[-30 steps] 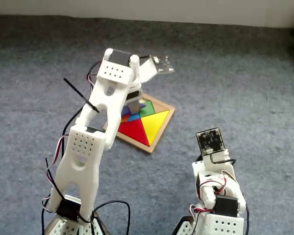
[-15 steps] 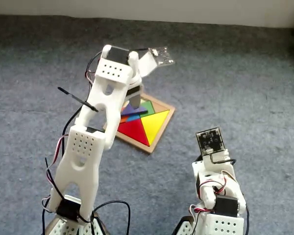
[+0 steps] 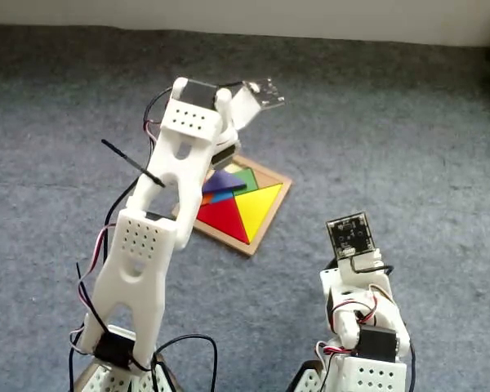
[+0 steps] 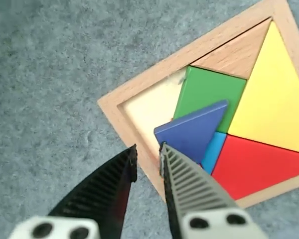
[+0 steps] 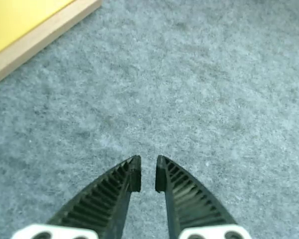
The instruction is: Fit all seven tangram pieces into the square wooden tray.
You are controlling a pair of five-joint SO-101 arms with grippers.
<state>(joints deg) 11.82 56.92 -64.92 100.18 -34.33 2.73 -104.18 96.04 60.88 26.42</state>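
Note:
The square wooden tray (image 3: 271, 219) lies on the grey carpet left of centre. Inside it sit a yellow triangle (image 4: 269, 94), a red triangle (image 4: 259, 162), a green piece (image 4: 209, 92), a light blue piece (image 4: 214, 149) and a wood-coloured triangle (image 4: 236, 50). A dark blue triangle (image 4: 192, 132) lies tilted on top of the green and light blue pieces, beside a bare cream patch (image 4: 152, 107) of tray floor. My left gripper (image 4: 148, 152) hangs above the tray's corner, slightly open and holding nothing. My right gripper (image 5: 147, 174) is shut over bare carpet, apart from the tray.
The left arm (image 3: 159, 212) stretches up over the tray's near-left side and hides part of it. The right arm (image 3: 359, 269) stays folded at the front right. The tray's rim (image 5: 50, 30) and yellow triangle (image 5: 20, 20) lie ahead of my right gripper.
The left arm has moved only slightly over the tray, uncovering more of the dark blue triangle lying in it. The right arm has not moved.

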